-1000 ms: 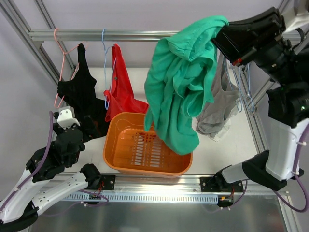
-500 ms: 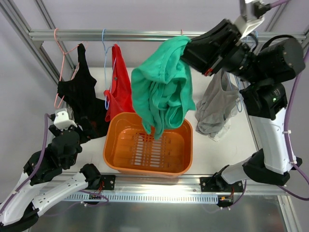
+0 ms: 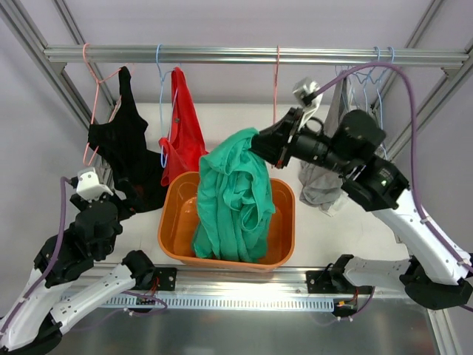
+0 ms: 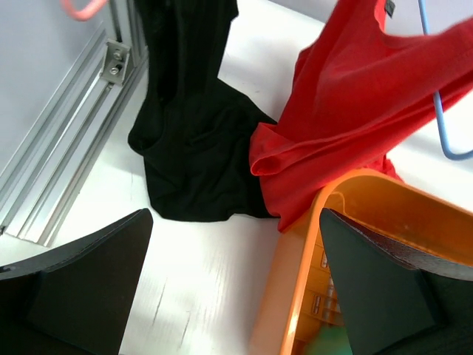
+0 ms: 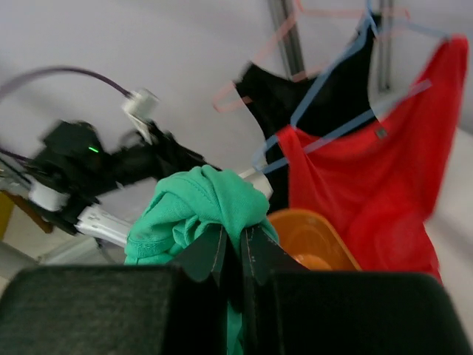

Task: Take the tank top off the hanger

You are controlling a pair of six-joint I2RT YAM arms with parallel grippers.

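The teal-green tank top (image 3: 233,200) hangs bunched from my right gripper (image 3: 259,144), which is shut on its top edge. Its lower part rests inside the orange basket (image 3: 171,222). In the right wrist view the shut fingers (image 5: 233,237) pinch the green fabric (image 5: 199,196). The salmon-pink hanger (image 3: 276,81) hangs bare on the rail, just above and behind the right gripper. My left gripper (image 3: 122,203) is low at the left, open and empty (image 4: 235,214), over the table beside the basket rim (image 4: 295,296). A bit of green shows in the basket (image 4: 323,345).
A black top (image 3: 118,140) on a pink hanger and a red top (image 3: 181,126) on a light-blue hanger hang at the left of the rail (image 3: 222,53). A grey top (image 3: 321,181) and light-blue hangers (image 3: 378,66) hang at the right. Frame posts flank both sides.
My right gripper has come down and leftward from the rail with the tank top, whose lower part now lies in the basket. The left arm has shifted only slightly.
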